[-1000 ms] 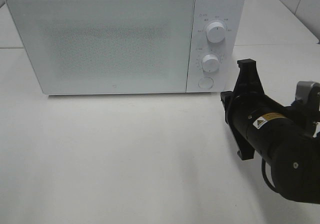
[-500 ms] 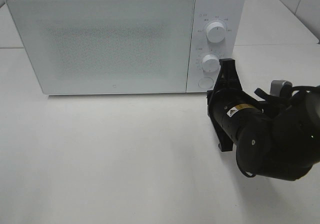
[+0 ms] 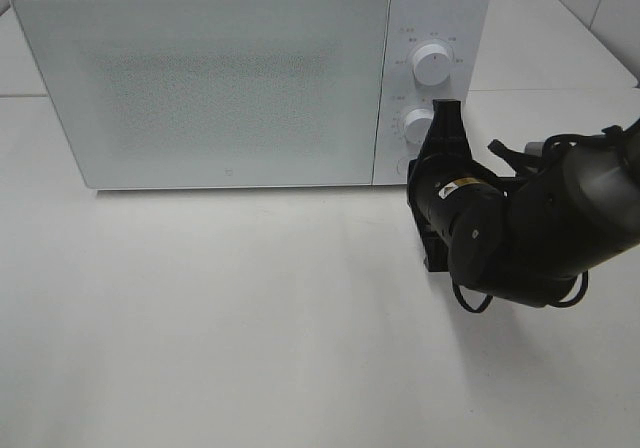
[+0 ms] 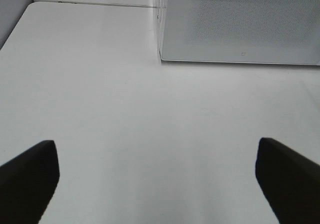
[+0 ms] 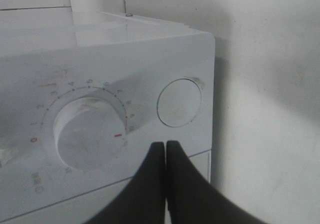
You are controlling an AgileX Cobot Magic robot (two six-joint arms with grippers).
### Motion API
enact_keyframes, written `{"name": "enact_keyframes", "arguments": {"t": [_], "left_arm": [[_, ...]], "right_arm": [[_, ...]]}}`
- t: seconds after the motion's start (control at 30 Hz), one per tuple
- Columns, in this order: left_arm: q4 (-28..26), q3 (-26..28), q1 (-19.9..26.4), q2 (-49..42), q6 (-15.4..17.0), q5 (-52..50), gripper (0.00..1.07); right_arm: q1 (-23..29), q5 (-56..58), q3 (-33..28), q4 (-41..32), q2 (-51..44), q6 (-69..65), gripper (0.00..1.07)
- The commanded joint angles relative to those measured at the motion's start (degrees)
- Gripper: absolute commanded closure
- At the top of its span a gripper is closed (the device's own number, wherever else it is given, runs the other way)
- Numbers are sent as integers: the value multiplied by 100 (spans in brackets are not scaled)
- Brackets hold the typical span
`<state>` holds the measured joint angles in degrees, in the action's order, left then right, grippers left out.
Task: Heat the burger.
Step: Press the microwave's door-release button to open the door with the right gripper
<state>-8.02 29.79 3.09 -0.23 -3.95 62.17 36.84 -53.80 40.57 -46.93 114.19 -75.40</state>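
The burger is out of view. The white microwave [image 3: 200, 88] stands at the back of the table with its door closed. My right gripper [image 5: 165, 144] is shut with nothing in it. In the right wrist view its tips sit just in front of the control panel, between the lower knob [image 5: 85, 131] and the round button [image 5: 179, 103]. From above, the right arm [image 3: 500, 218] covers the panel's lower corner and part of the lower knob [image 3: 415, 123]. My left gripper [image 4: 155, 149] is open over bare table, its fingers [image 4: 30, 179] wide apart and empty.
The upper knob [image 3: 431, 63] is uncovered. White table [image 3: 200, 318] stretches in front of the microwave. The microwave's front bottom edge [image 4: 240, 61] shows ahead in the left wrist view. A table seam and wall run behind.
The right arm has swung left and forward from the table's right side up to the microwave's control panel. Its gripper stayed shut. The left gripper has not moved.
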Motion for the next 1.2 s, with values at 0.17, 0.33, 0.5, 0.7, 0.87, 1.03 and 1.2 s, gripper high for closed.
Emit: {"name": "enact_keyframes", "arguments": {"t": [0.17,0.33,0.5,0.7,0.87,1.03,1.2], "left_arm": [[-29,-6,11,-103,29,-63,7],[-23,-6,11,-97,29,-63,7],[-23,-6,11,-97,29,-63,7],[-23,-6,11,-97,29,-63,7],[-23,-6,11,-97,29,-63,7],[-23,-6,11,-97,29,-63,7],[-23,-6,11,-97,29,-63,7]], "right_arm": [[-143,126,292,74,212,103,107],[-143,155,510,23,476,97,107],[-275,258,682,-46,670,126,107],[-350,252,911,-103,854,172,107],[-407,264,1020,-241,928,235,107],[-476,258,1089,-344,934,355,107],[-521,367,1220,-304,934,401,107]]}}
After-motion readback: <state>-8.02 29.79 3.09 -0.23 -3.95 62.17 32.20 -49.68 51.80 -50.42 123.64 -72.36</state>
